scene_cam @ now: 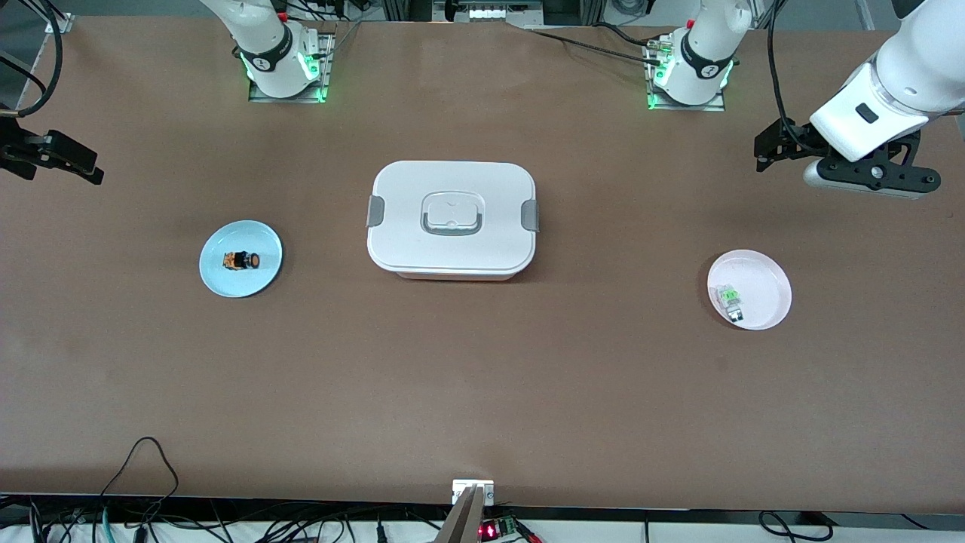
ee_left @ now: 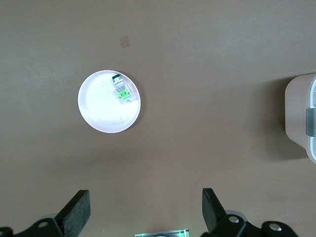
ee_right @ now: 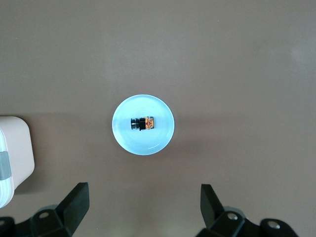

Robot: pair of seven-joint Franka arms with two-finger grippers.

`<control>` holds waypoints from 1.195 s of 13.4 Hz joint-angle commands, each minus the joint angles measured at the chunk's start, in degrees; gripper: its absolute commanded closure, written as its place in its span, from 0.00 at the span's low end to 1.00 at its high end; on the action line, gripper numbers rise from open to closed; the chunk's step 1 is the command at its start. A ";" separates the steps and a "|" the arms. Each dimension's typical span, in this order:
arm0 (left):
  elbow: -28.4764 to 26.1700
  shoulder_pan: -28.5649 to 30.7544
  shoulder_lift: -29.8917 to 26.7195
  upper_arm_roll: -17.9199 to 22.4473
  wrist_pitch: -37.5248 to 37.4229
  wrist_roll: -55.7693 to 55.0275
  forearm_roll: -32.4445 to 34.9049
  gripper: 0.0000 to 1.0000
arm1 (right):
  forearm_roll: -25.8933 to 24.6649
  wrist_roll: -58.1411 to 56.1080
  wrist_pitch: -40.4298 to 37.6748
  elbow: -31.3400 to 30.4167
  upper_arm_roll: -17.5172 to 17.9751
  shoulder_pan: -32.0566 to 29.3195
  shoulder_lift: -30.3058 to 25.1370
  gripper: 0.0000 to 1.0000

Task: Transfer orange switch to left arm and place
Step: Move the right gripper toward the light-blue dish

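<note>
The orange switch (scene_cam: 241,260) lies on its side on a light blue plate (scene_cam: 219,277) toward the right arm's end of the table; the right wrist view shows the switch (ee_right: 143,123) in the middle of that plate (ee_right: 127,140). The white lidded box (scene_cam: 452,219) stands at the table's middle, between the two plates. My right gripper (scene_cam: 75,162) hangs open and empty over bare table at the right arm's end, its fingers (ee_right: 76,202) wide apart. My left gripper (scene_cam: 763,154) hangs open and empty over the left arm's end, its fingers (ee_left: 79,210) also spread.
A pale pink plate (scene_cam: 769,275) toward the left arm's end holds a small clear component with a green top (scene_cam: 730,299); the left wrist view shows that component (ee_left: 122,90) too. Cables and a small device (scene_cam: 473,498) run along the table edge nearest the front camera.
</note>
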 commanded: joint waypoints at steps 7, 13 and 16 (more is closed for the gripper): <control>1.64 -0.05 0.73 -0.16 -0.95 -0.15 -0.83 0.00 | 0.08 -0.08 0.18 0.32 0.07 0.11 -0.12 0.00; 1.64 0.03 0.73 -0.16 -0.95 0.11 -0.92 0.00 | 0.17 0.01 0.10 0.23 0.07 0.11 0.49 0.00; 1.64 0.03 0.73 -0.08 -1.12 0.20 -0.92 0.00 | 0.09 0.53 0.18 0.05 0.07 0.11 3.20 0.00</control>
